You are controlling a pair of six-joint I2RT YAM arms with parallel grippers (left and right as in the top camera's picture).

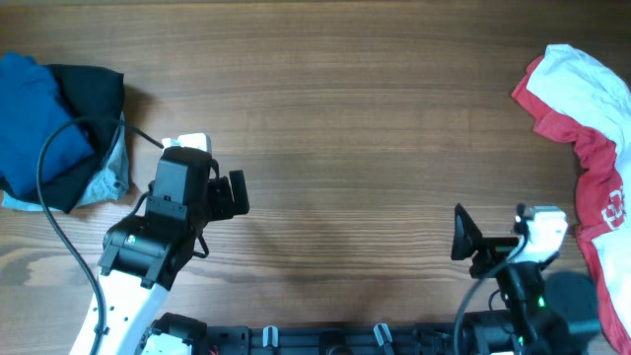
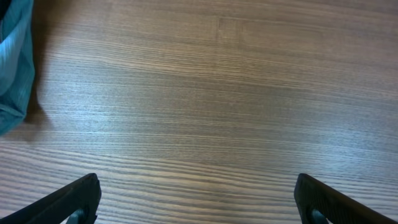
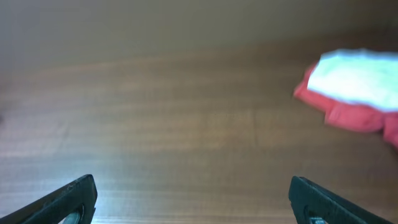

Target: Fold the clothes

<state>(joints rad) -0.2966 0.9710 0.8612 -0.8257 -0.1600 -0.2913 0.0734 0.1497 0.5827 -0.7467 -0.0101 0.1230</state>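
A pile of clothes lies at the table's left edge: a blue garment (image 1: 28, 108), a black one (image 1: 91, 94) and a light blue one (image 1: 110, 177). The light blue cloth also shows in the left wrist view (image 2: 13, 62). A red and white shirt (image 1: 592, 128) lies crumpled at the right edge and shows blurred in the right wrist view (image 3: 351, 87). My left gripper (image 1: 232, 194) is open and empty over bare wood, right of the pile; its fingers show in its wrist view (image 2: 199, 202). My right gripper (image 1: 461, 235) is open and empty near the front edge, left of the shirt, and shows in its wrist view (image 3: 193, 199).
The wooden table (image 1: 345, 118) spans the view. A black cable (image 1: 59, 148) loops over the left pile. The arm bases and a black rail (image 1: 325, 340) sit along the front edge.
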